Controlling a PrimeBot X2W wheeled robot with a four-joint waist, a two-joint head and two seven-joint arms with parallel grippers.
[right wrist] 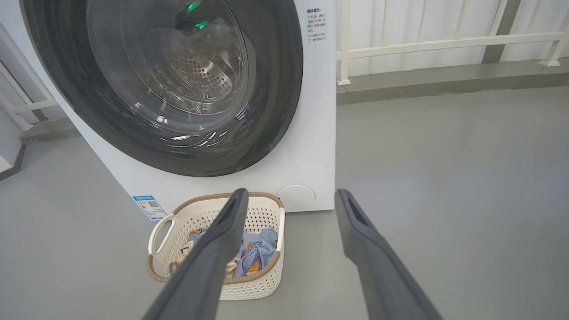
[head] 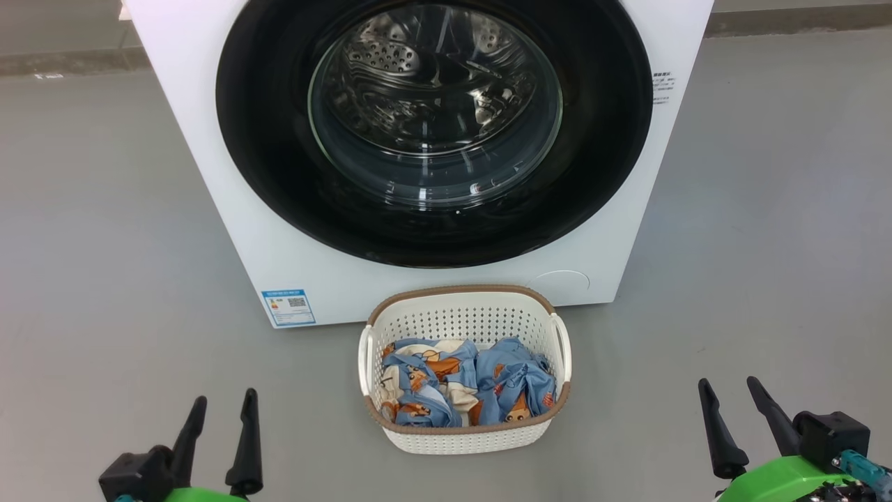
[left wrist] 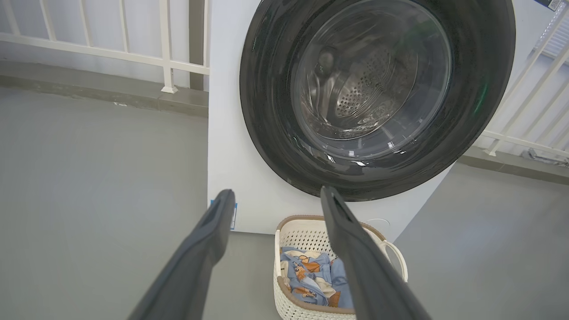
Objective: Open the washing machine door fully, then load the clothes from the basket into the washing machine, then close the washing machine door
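Fingers (head: 245, 432) of both arms pointed forward at the big white boxy washing machine (head: 202, 153), well short of its front. The left gripper (head: 226, 395) hung low before the machine's left corner. Its two long, dark, tapered fingers were spread wide with nothing between them. The right gripper (head: 728, 381), on a green wrist housing (head: 780, 481), hung before the machine's right corner, likewise spread wide and empty.

The large round washing machine door (head: 435, 118), a wide glossy black rim around a bulging clear glass bowl, sat shut in the machine's front, facing the robot. A perforated steel drum (left wrist: 355, 93) showed through the glass.

The small cream-white perforated plastic basket (head: 463, 324), with a brown woven-look rim, stood on the smooth grey floor (head: 104, 244) just in front of the machine, below the door. Its looped side handles pointed left and right along the machine's front. Crumpled soft light-blue and cream clothes (head: 467, 383), printed with orange-brown cartoon animals, lay heaped inside it, below the rim.

A blue energy sticker (head: 288, 307) marked the machine's lower left corner, and a round flap (head: 559, 284) its lower right.
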